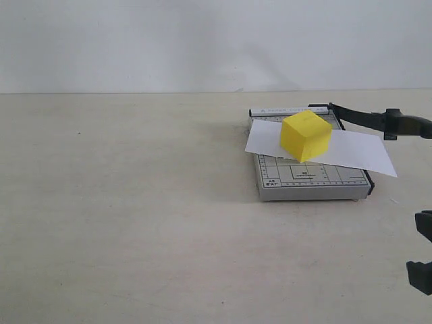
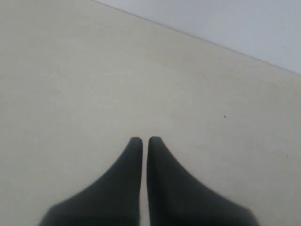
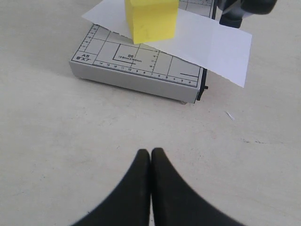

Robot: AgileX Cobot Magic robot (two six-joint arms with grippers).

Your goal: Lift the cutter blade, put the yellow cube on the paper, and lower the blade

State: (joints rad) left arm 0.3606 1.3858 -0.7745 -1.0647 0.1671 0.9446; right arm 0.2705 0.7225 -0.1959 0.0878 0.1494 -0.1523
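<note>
The yellow cube (image 1: 305, 135) sits on the white paper (image 1: 358, 152), which lies across the grey gridded cutter board (image 1: 310, 179). The cutter blade (image 1: 358, 116) is lifted off the board and slants out to the right, ending in its thick black handle (image 1: 407, 125). In the right wrist view the cube (image 3: 151, 19), paper (image 3: 211, 44) and board (image 3: 136, 70) lie ahead of my right gripper (image 3: 150, 150), which is shut, empty and well short of the board. My left gripper (image 2: 145, 139) is shut over bare table, with none of the task's things near it.
The pale table (image 1: 135, 202) stretches left of the board, with a white wall (image 1: 202, 40) behind. Black parts of my right arm (image 1: 421, 270) show at the lower right edge of the exterior view. A small white scrap (image 3: 229, 115) lies near the board's corner.
</note>
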